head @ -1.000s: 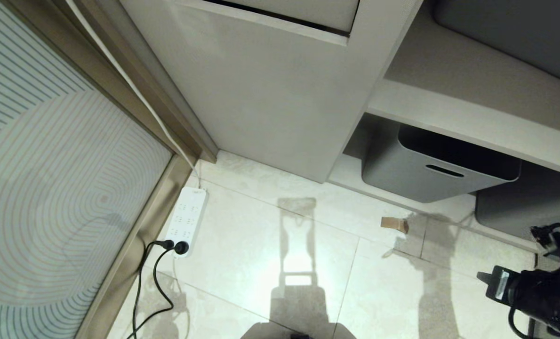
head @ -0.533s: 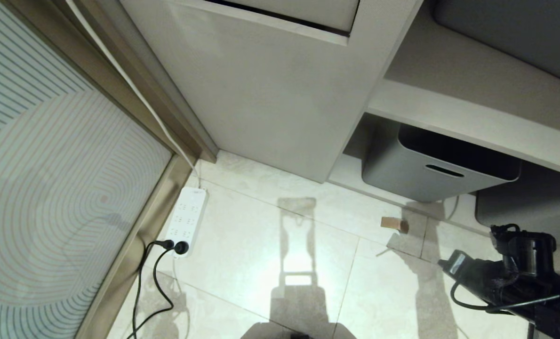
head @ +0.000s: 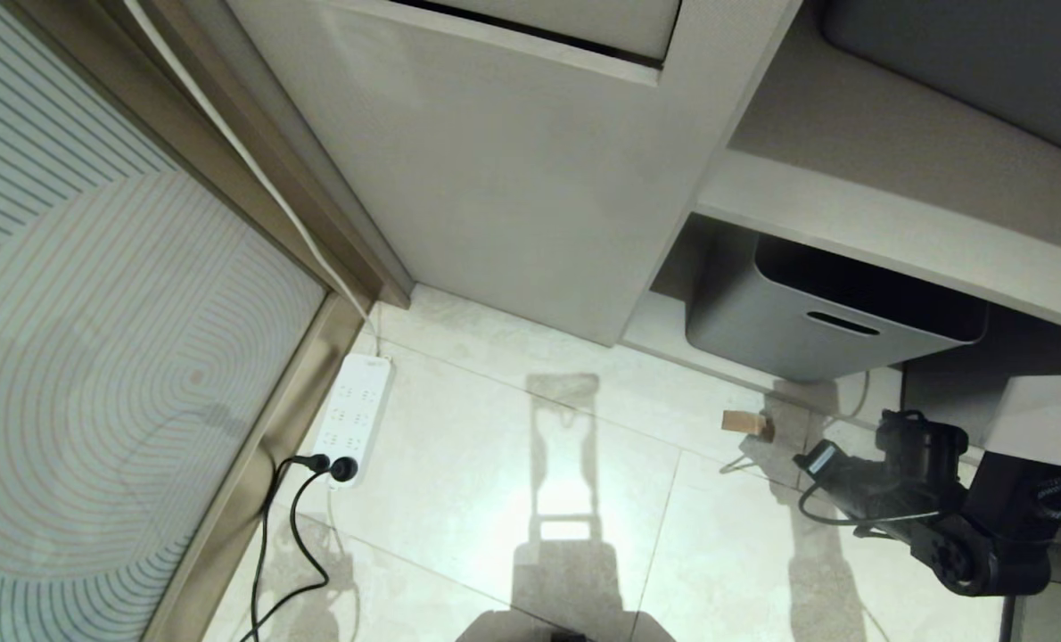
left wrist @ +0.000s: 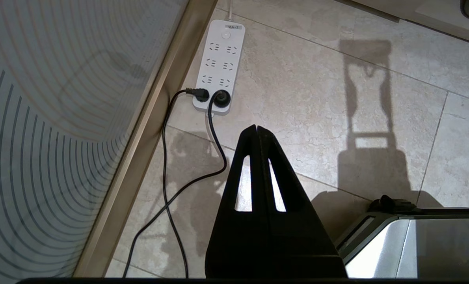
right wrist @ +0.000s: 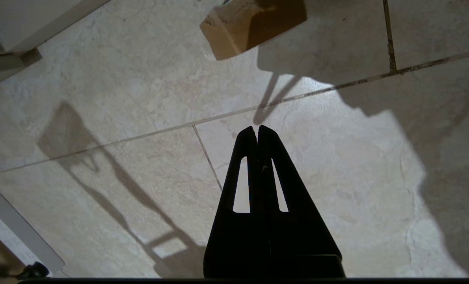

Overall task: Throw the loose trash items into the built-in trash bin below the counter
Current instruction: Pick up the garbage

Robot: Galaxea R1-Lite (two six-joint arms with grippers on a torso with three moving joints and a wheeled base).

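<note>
A small folded tan cardboard piece (head: 748, 423) is seen lying on the pale tiled floor (head: 513, 499), close to the foot of the shelving, just in front of a grey plastic tub (head: 816, 312) that's tucked under the lower shelf. It sits right beside a grout line, with nothing touching it.

The right claw (right wrist: 257, 129) is held low over the floor, pointed toward the cardboard but clearly apart from it, with a strip of bare tile left between the tips and the scrap. Its fingers are pressed together and nothing is held between them. In the head view the right arm (head: 932, 499) is shown with its claw, near the floor's right edge.

The left claw (left wrist: 257, 128) is parked above the floor, also pinched together with nothing in it, aimed at a white power strip (left wrist: 218, 67) that's laid along the metal frame of a frosted glass panel (head: 94, 357). Two black plugs are seated in the strip.

The beige cabinet front (head: 513, 169) is seen at the far edge of the floor, with only the bottom of its flap (head: 566, 20) in view.
</note>
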